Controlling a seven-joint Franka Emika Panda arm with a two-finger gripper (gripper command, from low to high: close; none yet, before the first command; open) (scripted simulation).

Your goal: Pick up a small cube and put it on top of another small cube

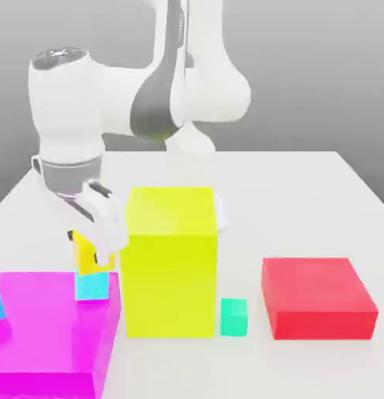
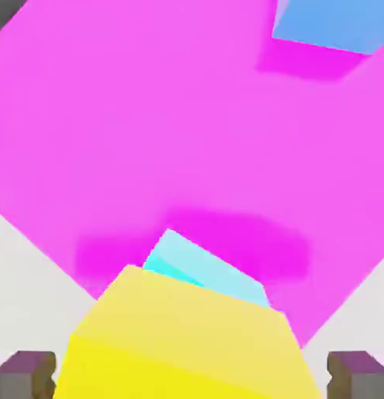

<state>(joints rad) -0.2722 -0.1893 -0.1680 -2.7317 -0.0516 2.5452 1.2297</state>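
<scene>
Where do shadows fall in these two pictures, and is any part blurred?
Exterior view: soft shadows lie on the table beside the red block and the teal cube. Hand view: a darker magenta shadow surrounds the cyan cube on the magenta block; the close yellow cube looks soft-edged.

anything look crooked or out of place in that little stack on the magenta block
Slightly. The small yellow cube sits on the cyan cube tilted and off-centre, not squarely aligned, with the gripper around it.
</scene>
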